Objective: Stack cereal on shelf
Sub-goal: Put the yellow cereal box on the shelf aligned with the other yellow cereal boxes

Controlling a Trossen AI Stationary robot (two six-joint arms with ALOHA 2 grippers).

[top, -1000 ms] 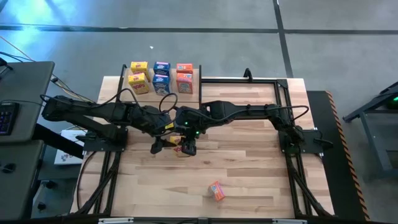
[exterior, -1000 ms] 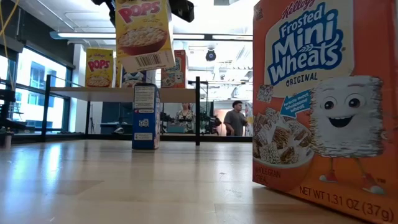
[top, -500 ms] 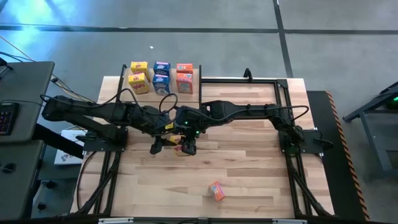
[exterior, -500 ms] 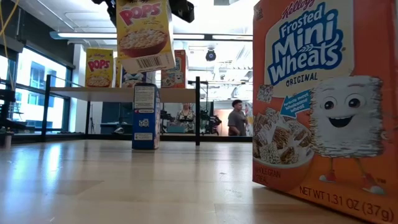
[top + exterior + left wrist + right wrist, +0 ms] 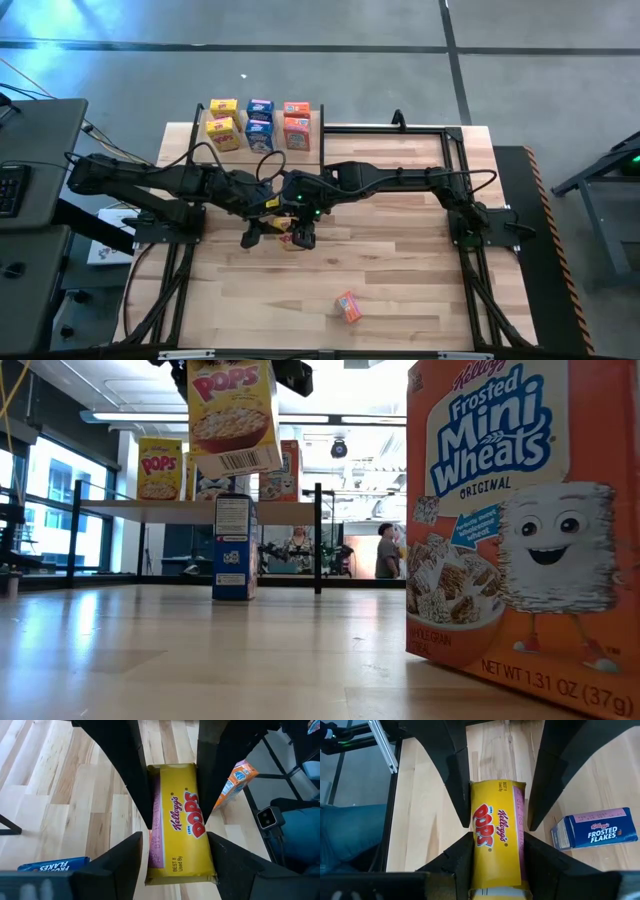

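- On the raised light-wood plank shelf [image 5: 315, 122] at the table's far left, six small cardboard cereal boxes [image 5: 258, 122] stand in yellow, blue and orange pairs, well apart from both sets of fingers.
- The left gripper [image 5: 172, 817] meets its partner over mid-table; its dark fingers [image 5: 135, 780] are half open, still closing around a small yellow Corn Pops cereal box [image 5: 177, 847], whose long axis runs straight out between them.
- A blue Frosted Flakes cereal box [image 5: 594, 831] stands upright on the wooden tabletop [image 5: 400, 270], just beside the pair and to one side of the held carton.
- The right gripper [image 5: 495, 827] comes from the opposite side and is clamped narrow on the same yellow carton, fingers [image 5: 457, 785] pressed to its faces; the low view shows the box hanging in the air, slightly tilted, between the two.
- With the right arm gripping the box and the left still closing on it, this looks like a mid-air handover. The shelf lies away to the far left, on the left arm's side, so the left arm seems better placed to carry the box there.
- The coming move likely turns on one grip letting go cleanly without twisting the carton.
- An orange Frosted Mini-Wheats cereal box [image 5: 347, 307] waits at the table's near edge, well apart from both grippers.
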